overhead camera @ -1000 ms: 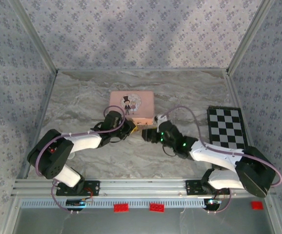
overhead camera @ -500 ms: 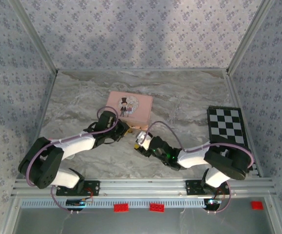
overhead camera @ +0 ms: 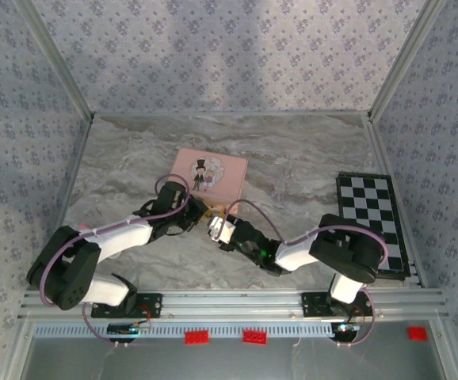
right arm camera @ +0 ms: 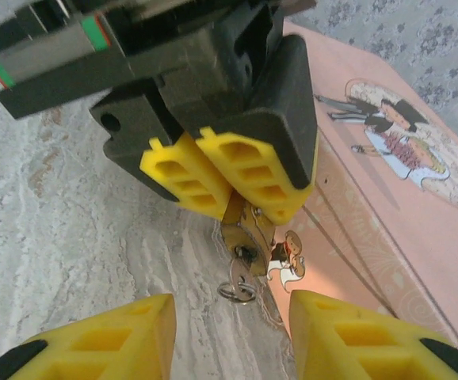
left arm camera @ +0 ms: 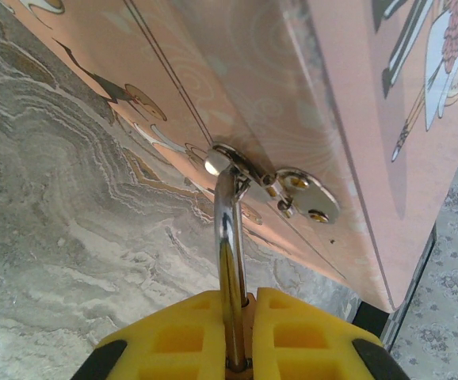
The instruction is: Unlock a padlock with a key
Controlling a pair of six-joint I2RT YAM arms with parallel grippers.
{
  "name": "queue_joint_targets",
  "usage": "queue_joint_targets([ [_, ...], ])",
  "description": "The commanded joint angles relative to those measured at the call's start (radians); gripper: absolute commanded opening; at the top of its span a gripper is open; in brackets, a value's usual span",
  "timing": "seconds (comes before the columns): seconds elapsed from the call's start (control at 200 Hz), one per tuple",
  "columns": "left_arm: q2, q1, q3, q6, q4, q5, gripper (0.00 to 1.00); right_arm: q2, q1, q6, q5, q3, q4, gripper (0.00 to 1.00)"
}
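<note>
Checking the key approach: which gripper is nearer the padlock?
Left. The left gripper is clamped on the padlock; the right gripper sits just short of it, jaws open and apart from it.

Pink tin (overhead camera: 211, 176) with a cartoon couple on its lid lies flat before me on the grey marbled table (overhead camera: 308, 150). Checkerboard (overhead camera: 368, 210) flat at my right, well apart from the tin.

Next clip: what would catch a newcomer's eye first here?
The pink tin at the table's centre, with both arms meeting at its near side. Up close, the left gripper is clamped on a small brass padlock hanging from the tin's hasp, a key in its keyhole, and the right gripper open just short of it.
</note>
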Motion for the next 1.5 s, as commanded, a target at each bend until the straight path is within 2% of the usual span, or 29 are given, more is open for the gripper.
queue_joint_targets([
  [0.0,-0.035,0.005,-0.001,0.023,0.055,0.016,0.0,0.026,0.005,-0.016,0.027,0.032,0.024,0.4],
  [0.775,-0.031,0.004,-0.019,0.013,0.081,0.019,0.0,0.112,0.012,-0.012,0.101,0.077,0.07,0.24],
  [1.499,-0.035,-0.004,-0.024,0.012,0.103,0.02,0.0,0.102,-0.007,0.133,0.107,0.106,0.008,0.11],
])
